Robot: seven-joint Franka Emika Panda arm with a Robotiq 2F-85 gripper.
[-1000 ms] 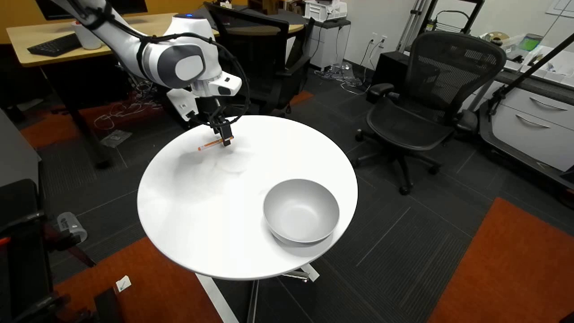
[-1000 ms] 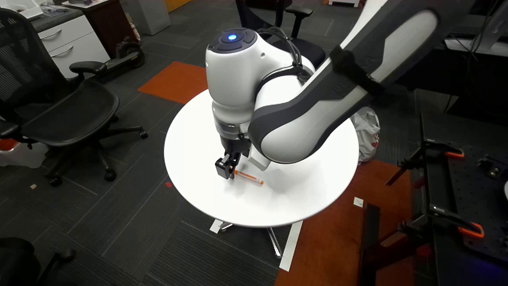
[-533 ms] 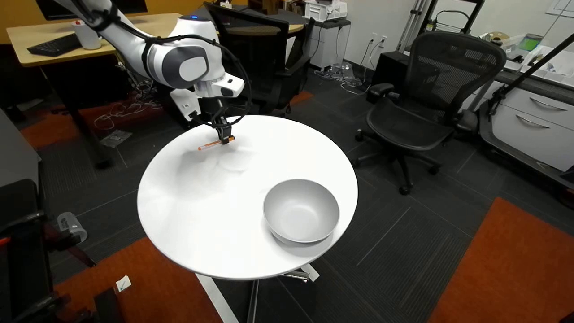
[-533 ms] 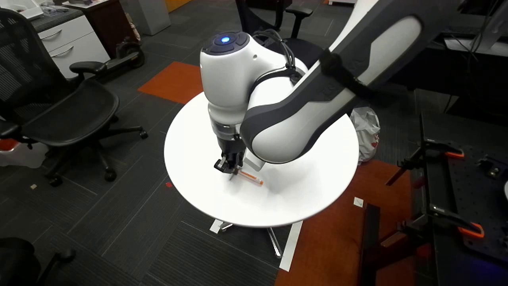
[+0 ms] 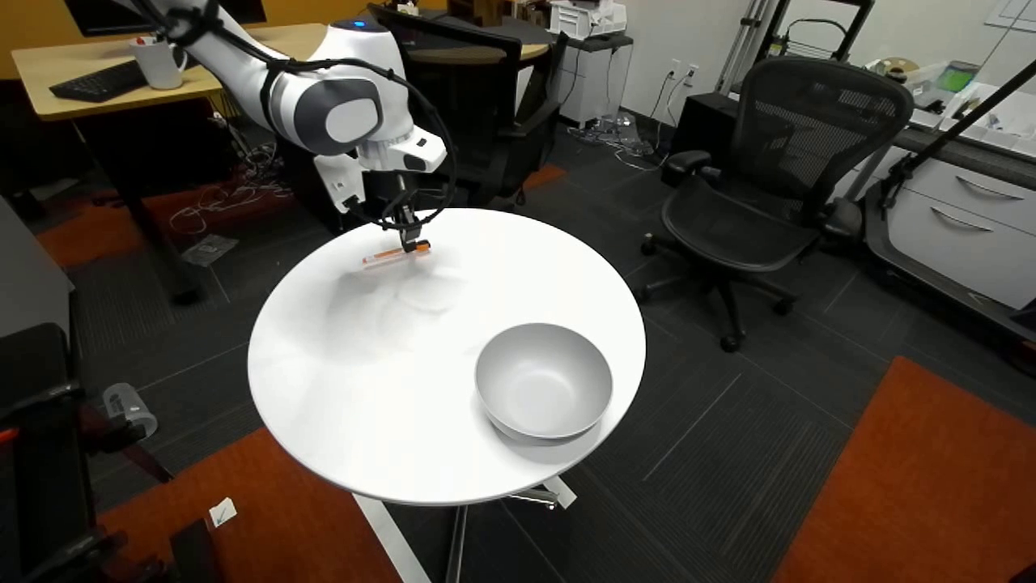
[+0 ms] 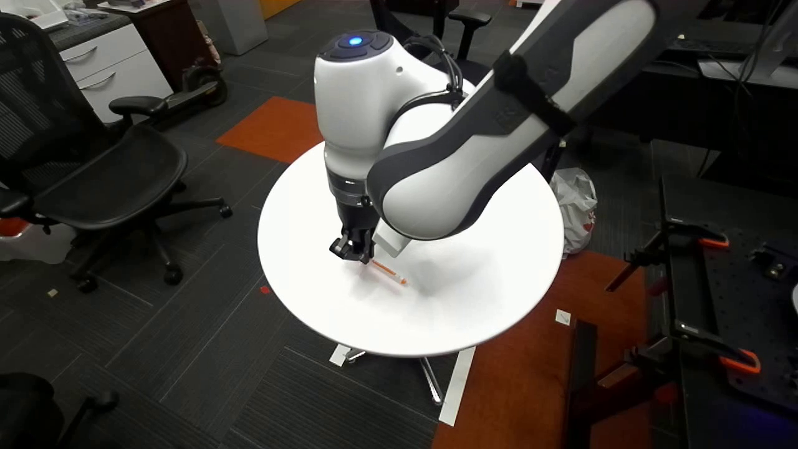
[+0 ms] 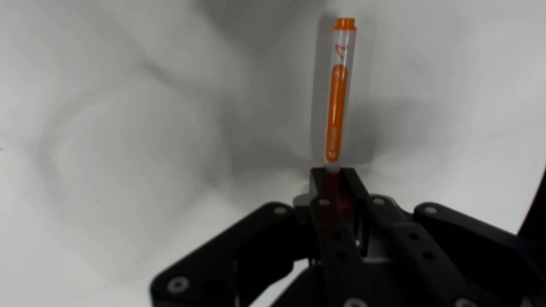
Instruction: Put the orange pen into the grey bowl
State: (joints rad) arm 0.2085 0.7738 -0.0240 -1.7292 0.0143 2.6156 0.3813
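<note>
The orange pen [image 7: 337,102], with a clear barrel and an orange end, points away from my gripper [image 7: 332,174] in the wrist view. Its near part sits between the two fingertips, which are shut on it. Both exterior views show the pen [image 5: 387,255] [image 6: 389,272] sticking out sideways from the gripper [image 5: 411,245], slightly above the tabletop, with a faint reflection below. The grey bowl [image 5: 544,380] stands upright near the table's edge in an exterior view, with nothing inside. The arm hides it in an exterior view, and it is outside the wrist view.
The round white table [image 5: 364,389] carries the bowl, well away from the gripper. A black office chair [image 5: 753,178] stands beside the table, and another dark chair [image 5: 461,97] is behind it. A wooden desk [image 5: 275,44] is at the back.
The gripper has closed on the pen. Gripper and pen have since risen a little off the table and shifted slightly; the bowl has stayed put.
</note>
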